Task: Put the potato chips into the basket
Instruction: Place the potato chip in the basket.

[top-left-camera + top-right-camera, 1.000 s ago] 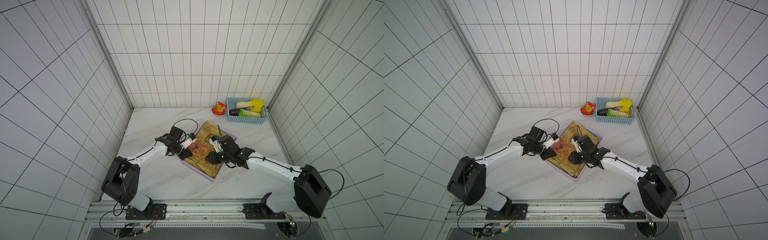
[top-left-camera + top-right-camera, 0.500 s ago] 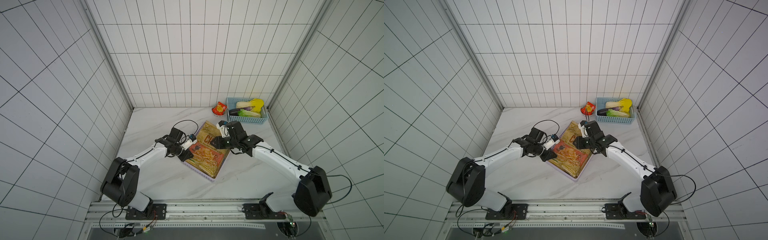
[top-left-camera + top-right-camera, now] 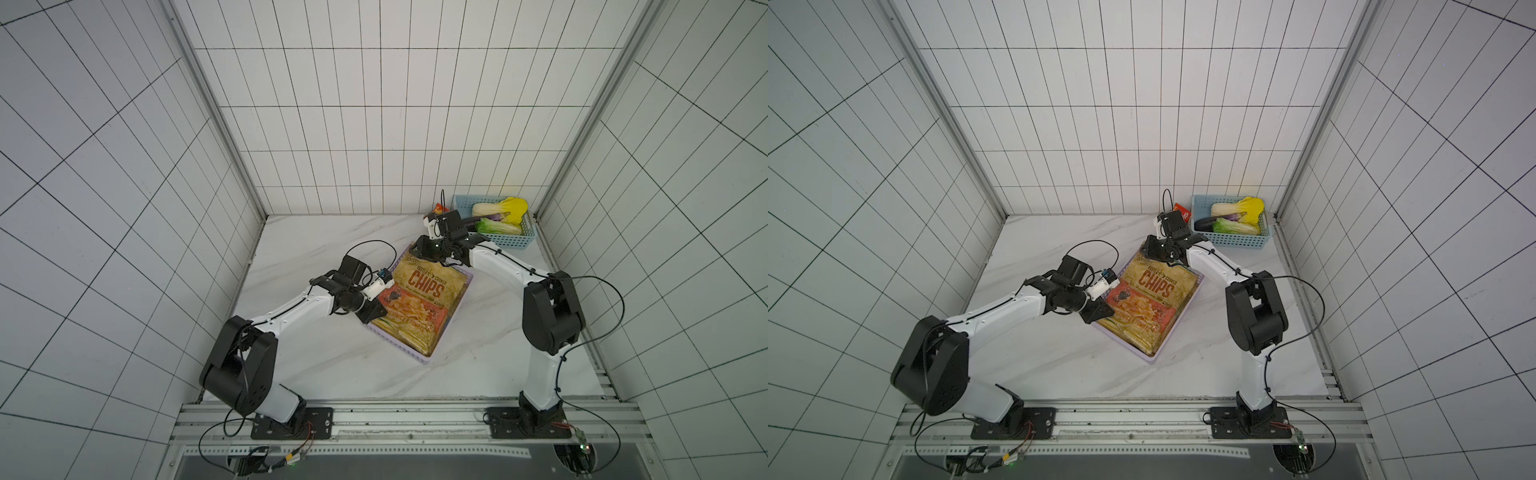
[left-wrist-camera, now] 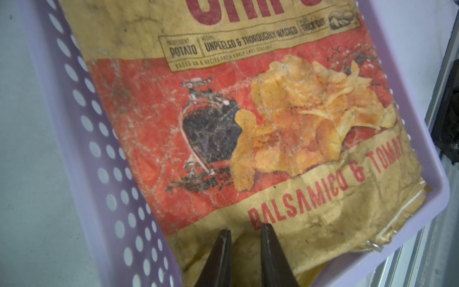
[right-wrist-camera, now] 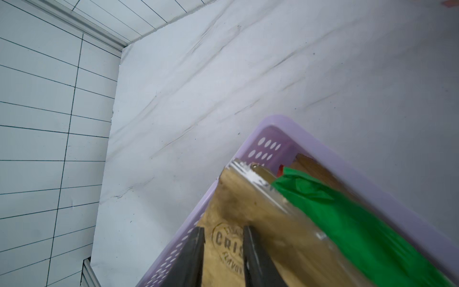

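The lilac basket (image 3: 424,360) is seen lying askew on the marble counter (image 3: 324,249), filled close to its rim with flat snack bags. The tan CHIPS bag (image 3: 419,297) is laid uppermost in it, printed side up, and is shown covering nearly the whole basket in both top views. At the basket's end where that bag's top seam lies, a green bag (image 5: 347,223) is seen next to the seam, with another tan edge beyond it. How many bags are stacked cannot be told.

The left fingers (image 3: 376,311) are held over one long side of the basket, just inside its perforated wall and close to the bag's "BALSAMICO" lettering. They are parted only narrowly, and nothing is seen clamped between them. The right fingers (image 3: 422,251) are held at the seam end of the basket, over the bag's round stamp. They are likewise parted a little, with nothing gripped.

Beyond that same end of the basket, well apart from it, a light blue basket (image 3: 509,242) of vegetables (image 3: 513,206) is set, with a red packet (image 3: 438,208) just beside it.
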You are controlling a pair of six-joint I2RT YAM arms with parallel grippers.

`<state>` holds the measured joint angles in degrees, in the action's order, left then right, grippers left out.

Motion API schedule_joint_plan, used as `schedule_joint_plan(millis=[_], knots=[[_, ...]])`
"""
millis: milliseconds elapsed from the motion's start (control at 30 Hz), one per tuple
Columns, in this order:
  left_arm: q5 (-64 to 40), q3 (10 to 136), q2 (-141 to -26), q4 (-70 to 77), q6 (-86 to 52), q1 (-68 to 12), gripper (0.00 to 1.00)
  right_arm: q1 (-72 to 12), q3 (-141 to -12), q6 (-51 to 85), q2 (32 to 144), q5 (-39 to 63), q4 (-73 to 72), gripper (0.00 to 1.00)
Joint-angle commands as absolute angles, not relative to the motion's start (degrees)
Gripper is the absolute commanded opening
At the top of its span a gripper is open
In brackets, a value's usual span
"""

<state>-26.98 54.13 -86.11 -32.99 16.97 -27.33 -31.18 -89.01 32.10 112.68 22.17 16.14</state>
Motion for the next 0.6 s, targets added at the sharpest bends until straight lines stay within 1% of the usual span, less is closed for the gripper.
schedule_joint_plan(millis=[0,133,333,567], knots=[[-27.9,52.7,-85.0,-35.4,17.6,-27.9,0.21,-30.1,-91.9,33.7,115.8,23.2,15.2,0.30],[-27.9,52.4,-85.5,-35.2,18.0,-27.9,0.21,-29.9,-88.9,33.9,117.0,23.6,14.9,0.28],[-28.3,51.3,-85.5,-34.8,18.4,-27.9,0.21,-29.9,-84.0,32.6,116.7,20.8,14.2,0.28],[-27.8,51.1,-84.6,-34.7,18.4,-27.9,0.21,-29.9,-86.1,30.6,114.9,21.2,14.8,0.29]])
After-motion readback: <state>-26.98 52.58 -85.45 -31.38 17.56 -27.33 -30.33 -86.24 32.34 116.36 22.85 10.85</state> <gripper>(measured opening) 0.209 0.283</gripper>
